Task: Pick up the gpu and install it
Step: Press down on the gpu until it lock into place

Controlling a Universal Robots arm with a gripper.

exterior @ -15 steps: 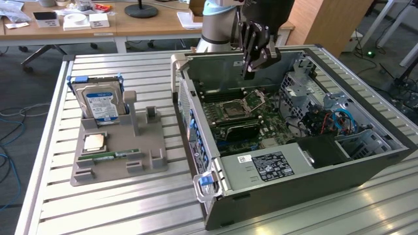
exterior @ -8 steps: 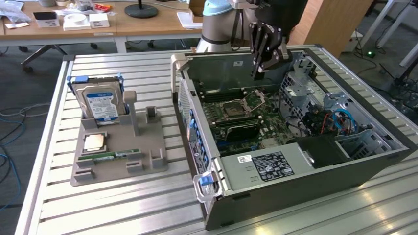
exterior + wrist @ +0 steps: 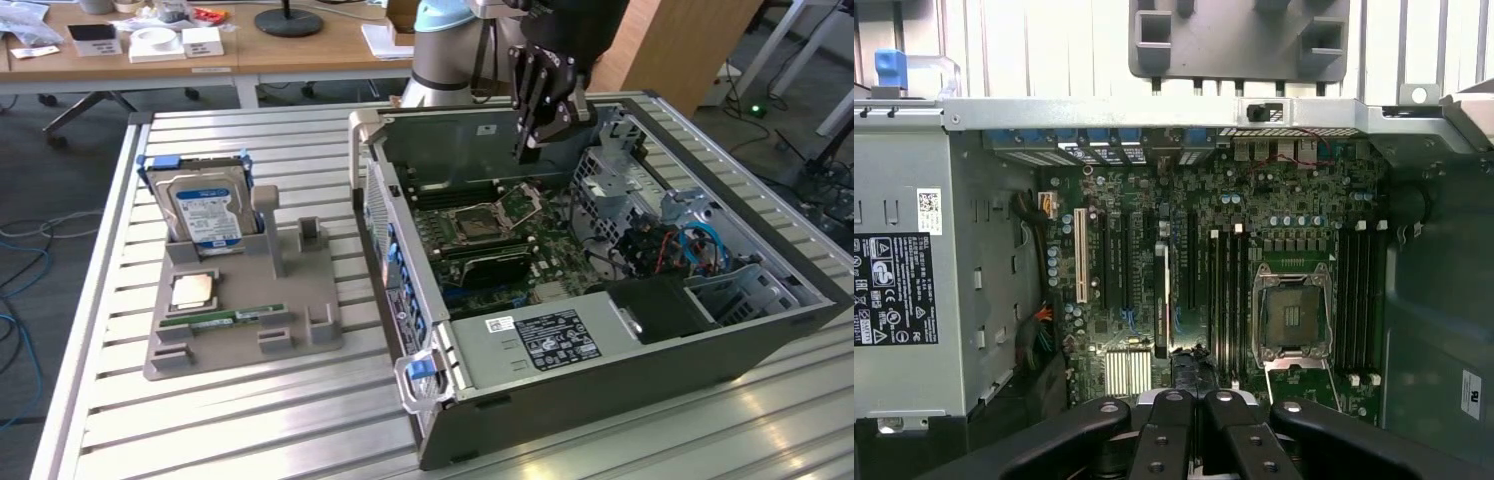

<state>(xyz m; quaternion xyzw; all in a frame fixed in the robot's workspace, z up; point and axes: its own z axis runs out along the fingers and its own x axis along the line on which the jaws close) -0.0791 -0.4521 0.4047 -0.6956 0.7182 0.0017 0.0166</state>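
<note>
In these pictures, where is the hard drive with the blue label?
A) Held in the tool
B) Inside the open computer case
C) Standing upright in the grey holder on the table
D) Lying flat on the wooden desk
C: the hard drive stands upright in the grey holder on the table, beside the computer case.
</note>
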